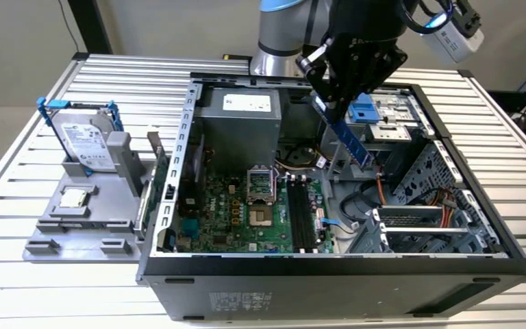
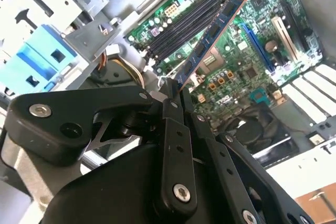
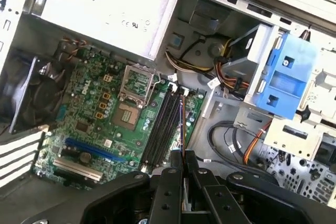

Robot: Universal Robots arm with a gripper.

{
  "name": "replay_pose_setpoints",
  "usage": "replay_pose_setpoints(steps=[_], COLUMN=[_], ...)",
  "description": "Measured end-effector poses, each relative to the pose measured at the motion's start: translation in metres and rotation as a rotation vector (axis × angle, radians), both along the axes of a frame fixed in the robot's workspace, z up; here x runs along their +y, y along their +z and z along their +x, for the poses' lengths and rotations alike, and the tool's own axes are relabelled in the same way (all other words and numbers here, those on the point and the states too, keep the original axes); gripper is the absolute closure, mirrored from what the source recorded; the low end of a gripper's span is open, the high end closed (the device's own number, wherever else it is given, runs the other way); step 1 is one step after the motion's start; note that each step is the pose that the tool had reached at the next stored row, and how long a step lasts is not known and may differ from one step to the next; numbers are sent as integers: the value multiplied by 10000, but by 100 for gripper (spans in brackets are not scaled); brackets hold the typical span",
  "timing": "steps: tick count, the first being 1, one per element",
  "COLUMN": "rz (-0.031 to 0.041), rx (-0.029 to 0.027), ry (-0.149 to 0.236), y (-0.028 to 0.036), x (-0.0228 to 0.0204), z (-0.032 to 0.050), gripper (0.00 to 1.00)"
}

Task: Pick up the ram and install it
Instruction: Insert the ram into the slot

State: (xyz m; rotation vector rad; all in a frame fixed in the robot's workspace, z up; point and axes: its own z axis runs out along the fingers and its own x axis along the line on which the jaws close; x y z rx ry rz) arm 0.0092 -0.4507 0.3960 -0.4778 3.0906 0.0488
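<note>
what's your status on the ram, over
Pincer shut on the ram. Ram tilted above the open case, not yet in the memory slots. Slots look unobstructed.

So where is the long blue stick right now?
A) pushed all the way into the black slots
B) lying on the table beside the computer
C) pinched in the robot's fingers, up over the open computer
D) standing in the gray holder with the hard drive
C: the fingers grip one end of the ram, which hangs in the air above the black slots, not touching them.
</note>
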Motion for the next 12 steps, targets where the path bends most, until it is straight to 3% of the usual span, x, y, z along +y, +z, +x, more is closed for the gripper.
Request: replay_pose_setpoints(steps=[12], rz=[1], rx=[0], ry=[-1661], y=[-1], x=[0], z=[0], gripper=[100])
